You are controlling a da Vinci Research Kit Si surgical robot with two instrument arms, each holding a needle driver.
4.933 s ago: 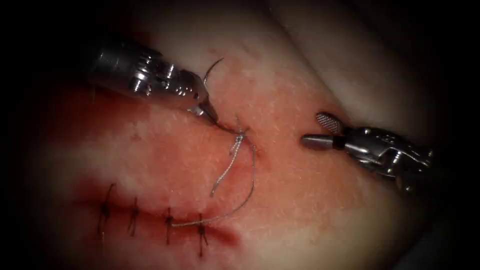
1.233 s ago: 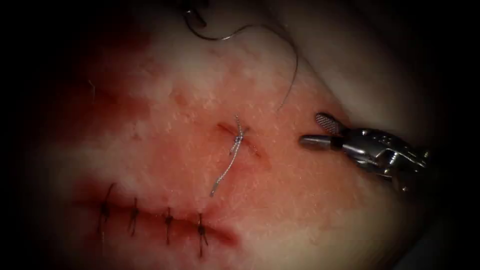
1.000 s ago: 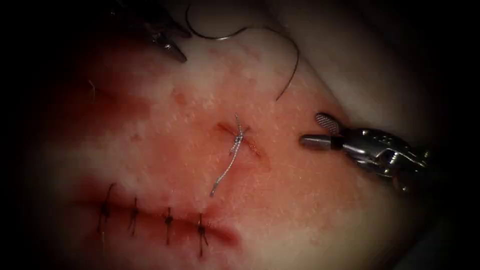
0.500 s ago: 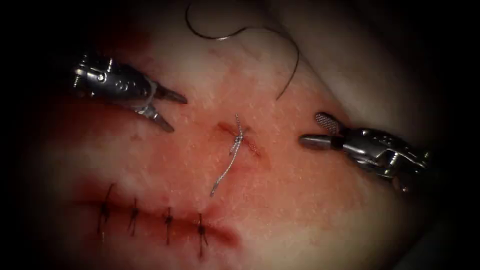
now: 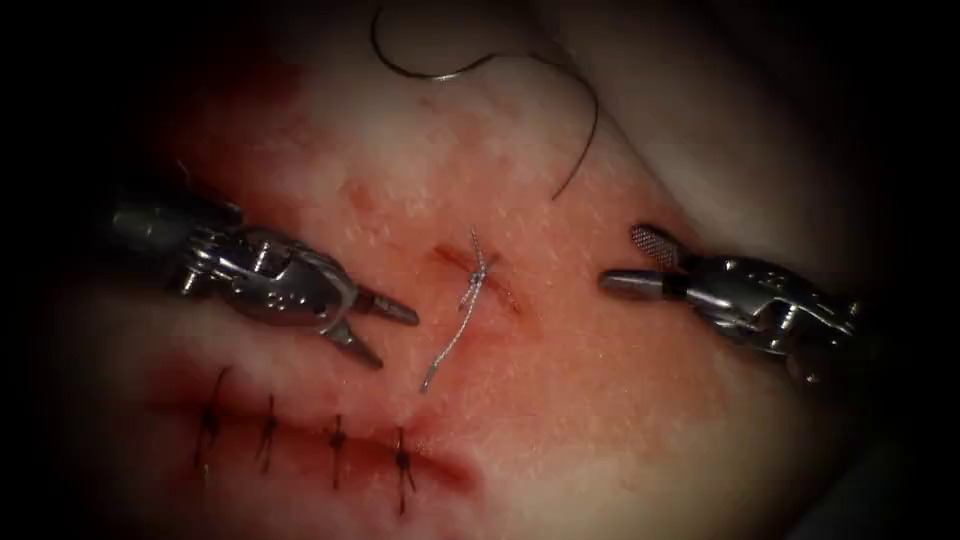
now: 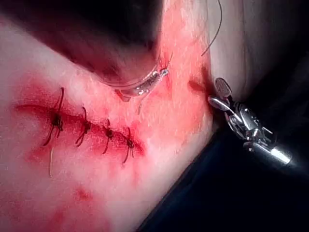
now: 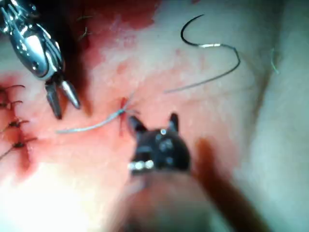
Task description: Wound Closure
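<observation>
Left hand (image 5: 385, 332) is parted and holds nothing, its tips above the tissue (image 5: 600, 400) just left of the small cut (image 5: 478, 275); right hand (image 5: 640, 262) is likewise parted and holds nothing, on the right of that cut. Needle (image 5: 400, 55) lies free on the tissue at the far edge, not in it, with its dark thread (image 5: 585, 130) curving down toward the cut. Pale thread end (image 5: 450, 345) trails from the knot at the cut, and a stitched cut (image 5: 300, 440) with four dark stitches lies nearer, amid red fluid (image 5: 440, 465).
</observation>
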